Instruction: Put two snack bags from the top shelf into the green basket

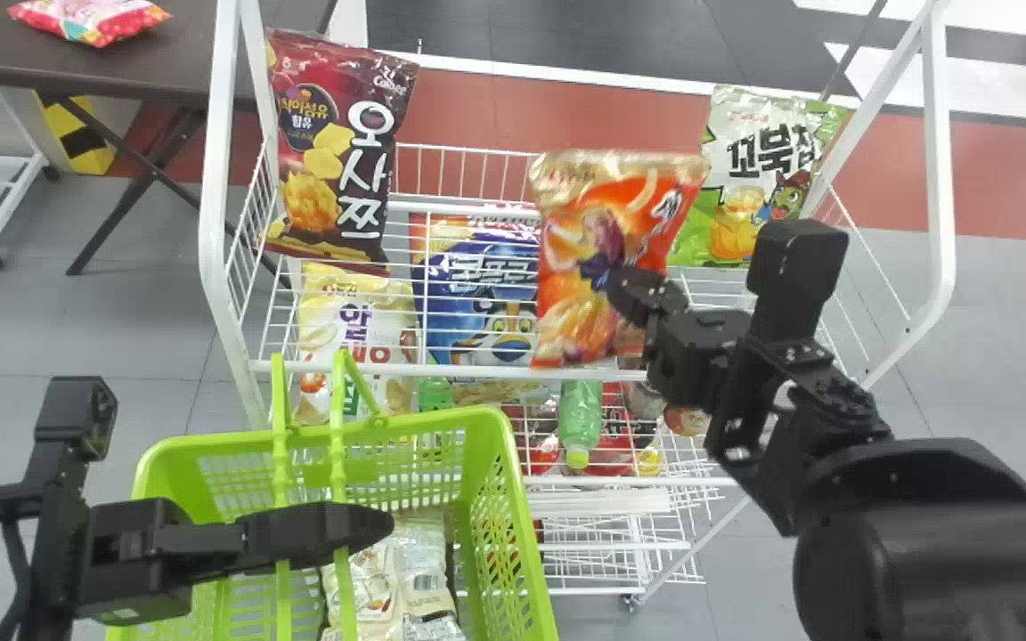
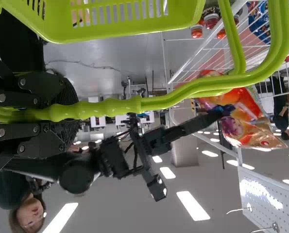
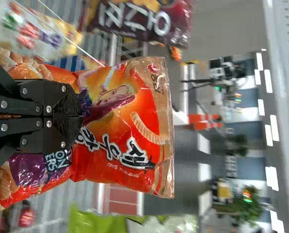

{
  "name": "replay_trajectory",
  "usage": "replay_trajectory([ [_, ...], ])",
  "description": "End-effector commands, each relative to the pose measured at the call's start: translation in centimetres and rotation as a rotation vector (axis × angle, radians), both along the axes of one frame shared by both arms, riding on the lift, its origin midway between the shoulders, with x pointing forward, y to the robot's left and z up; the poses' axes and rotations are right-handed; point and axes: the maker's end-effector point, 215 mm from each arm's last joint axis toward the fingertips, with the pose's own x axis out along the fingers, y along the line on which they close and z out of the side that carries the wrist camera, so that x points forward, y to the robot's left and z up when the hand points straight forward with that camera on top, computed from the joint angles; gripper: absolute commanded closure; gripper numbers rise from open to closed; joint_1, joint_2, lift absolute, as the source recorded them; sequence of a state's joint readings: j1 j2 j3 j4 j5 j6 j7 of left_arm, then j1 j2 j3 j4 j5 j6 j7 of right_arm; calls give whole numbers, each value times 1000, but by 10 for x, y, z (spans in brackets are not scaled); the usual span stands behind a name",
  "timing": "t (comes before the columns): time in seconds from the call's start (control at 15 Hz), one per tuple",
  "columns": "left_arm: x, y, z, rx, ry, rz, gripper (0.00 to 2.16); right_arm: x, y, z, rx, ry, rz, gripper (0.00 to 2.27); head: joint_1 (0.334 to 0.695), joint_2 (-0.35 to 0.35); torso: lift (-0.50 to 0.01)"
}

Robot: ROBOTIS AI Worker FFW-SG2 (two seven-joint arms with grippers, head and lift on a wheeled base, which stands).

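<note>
Dark red bag [image 1: 335, 160] left, green-white bag [image 1: 745, 178] right, blue bag [image 1: 482, 307] between; rack rail [image 1: 477, 369] separates them from green basket [image 1: 511, 499]. Right tool [image 1: 624, 283] pinches orange bag [image 1: 566, 312] by rack, long axis near upright, gold end up. Left tool [image 1: 357, 527] clamps basket handles [image 1: 340, 445].

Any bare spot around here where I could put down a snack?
The top shelf looks bare between the brown bag and the orange bag in the right gripper. The dark table has room right of its pink bag. Lower down, around the green bottle, it is crowded.
</note>
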State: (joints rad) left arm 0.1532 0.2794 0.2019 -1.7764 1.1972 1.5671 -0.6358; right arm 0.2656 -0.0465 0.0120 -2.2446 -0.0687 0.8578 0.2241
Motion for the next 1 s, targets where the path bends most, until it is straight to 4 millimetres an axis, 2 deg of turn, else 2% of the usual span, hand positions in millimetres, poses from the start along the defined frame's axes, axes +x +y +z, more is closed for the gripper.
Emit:
replay_trajectory([
  [0.0,-2,2,0,-5,6,3,2142,-29,37,-17,13,83,70,2246,695,-133,0],
  [0.13,-2,3,0,-10,10,10,2142,-50,69,-25,18,138,130,2246,695,-100,0],
  [0.2,-4,3,0,-15,14,12,2142,-63,89,-25,23,165,172,2246,695,-60,0],
  [0.4,-4,2,0,-16,14,11,2142,-99,129,-39,19,264,260,2246,695,5,0],
  [0.47,-4,2,0,-17,14,11,2142,-111,140,-46,15,297,283,2246,695,46,0],
  [0.73,-4,1,1,-22,12,11,2142,-143,174,-67,41,375,366,2246,695,120,0],
  [0.8,-4,1,1,-20,11,11,2142,-153,175,-77,33,419,375,2098,695,148,0],
  [0.87,-5,1,1,-21,12,11,2142,-157,172,-82,25,434,379,1298,695,159,0],
  [0.93,-5,1,1,-20,11,11,2142,-157,168,-86,11,437,375,147,695,168,0],
])
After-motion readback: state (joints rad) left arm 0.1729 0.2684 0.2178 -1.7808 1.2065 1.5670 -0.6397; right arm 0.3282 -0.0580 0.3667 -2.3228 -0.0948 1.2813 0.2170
